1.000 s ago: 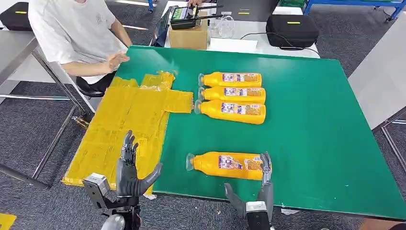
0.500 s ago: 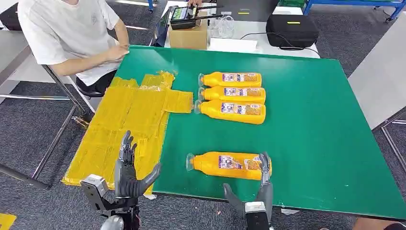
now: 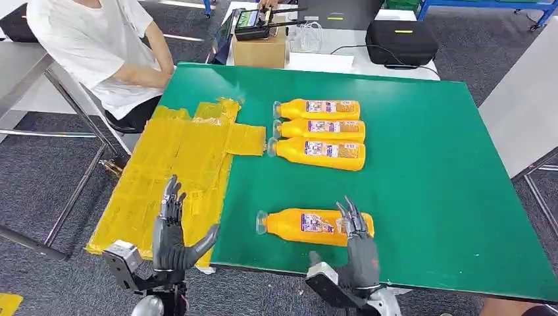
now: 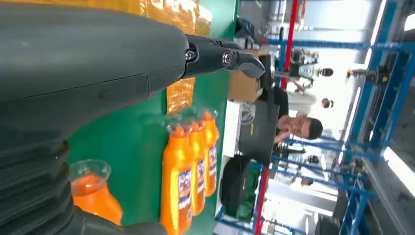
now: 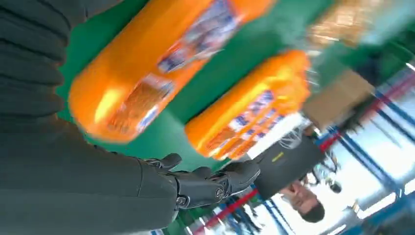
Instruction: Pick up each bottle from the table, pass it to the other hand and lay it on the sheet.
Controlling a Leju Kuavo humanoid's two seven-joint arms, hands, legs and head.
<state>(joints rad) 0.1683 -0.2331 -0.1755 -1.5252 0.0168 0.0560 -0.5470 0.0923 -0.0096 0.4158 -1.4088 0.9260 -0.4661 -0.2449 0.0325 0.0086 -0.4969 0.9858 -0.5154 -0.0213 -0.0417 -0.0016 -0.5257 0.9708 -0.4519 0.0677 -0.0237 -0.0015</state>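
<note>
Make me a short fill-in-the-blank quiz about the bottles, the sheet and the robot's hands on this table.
1. Far from the robot, ____ orange bottles lie side by side.
2. The near bottle lies in front of the robot's ____ hand.
3. The yellow sheet holds ____ bottles.
4. The left hand hovers over the ____.

Missing words: three; right; no; sheet

Workshop; blue steel racking, grey carpet, equipment cases

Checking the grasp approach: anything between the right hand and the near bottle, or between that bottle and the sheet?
Nothing visible. The right hand is at the near bottle's base end, and bare green table lies between that bottle and the yellow sheet.
</note>
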